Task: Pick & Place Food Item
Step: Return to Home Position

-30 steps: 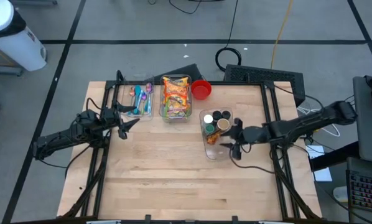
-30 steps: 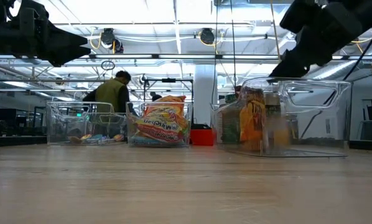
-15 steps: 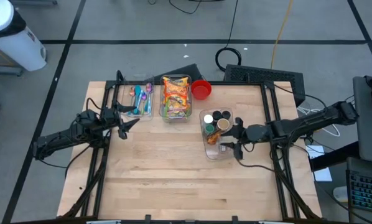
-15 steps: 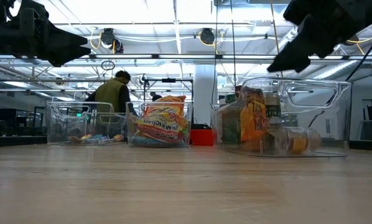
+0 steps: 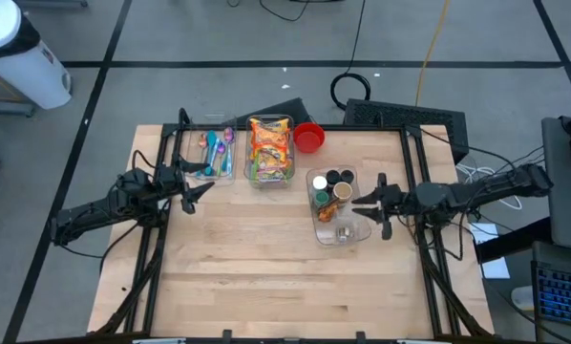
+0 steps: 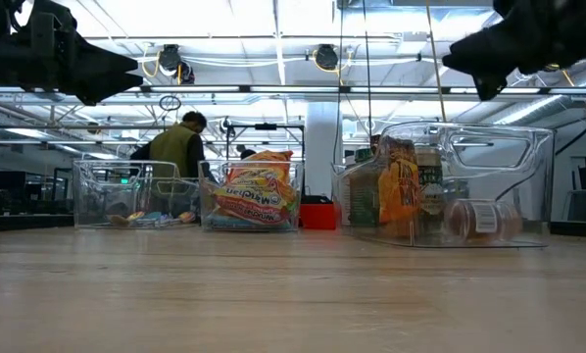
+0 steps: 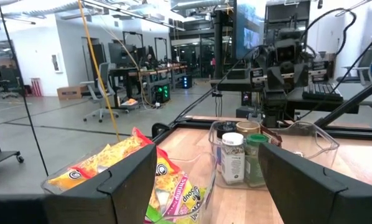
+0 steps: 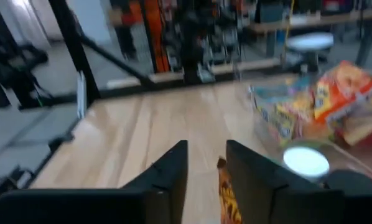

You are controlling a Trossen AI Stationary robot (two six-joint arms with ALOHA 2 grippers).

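We see the wooden tabletop (image 5: 266, 277) with three clear bins in its far half and a dark arm reaching in over each side edge. The left arm (image 5: 95, 212) crosses the left edge. Its left gripper (image 5: 198, 188) hangs high over the wood at the near end of the left-hand bin, its jaws spread wide and holding nothing. The right arm (image 5: 476, 189) crosses the right edge. Its right gripper (image 5: 376, 204) hovers above the rim of the right-hand bin on the side facing the right edge, its jaws parted and empty. In the room beyond the far edge, a person (image 6: 178, 147) stands with their back to us. The right-hand transparent bin (image 5: 360, 239) sits toward the right edge, apart from the other two. By the far edge, the middle bin (image 5: 271, 177) is filled with bright snack packets. Just beside it, toward the left edge, the left-hand bin (image 5: 192, 153) holds colourful plastic spoons. A red cup (image 5: 308, 137) stands on the other side of the middle bin, at the far edge. Inside the right-hand bin, capped bottles (image 5: 333, 179) stand upright at the far end, and the orange seasoning pack (image 5: 326, 212) stands in the middle. The brown seasoning bottle (image 5: 344, 232) lies on its side on the floor of this bin, at the near end.
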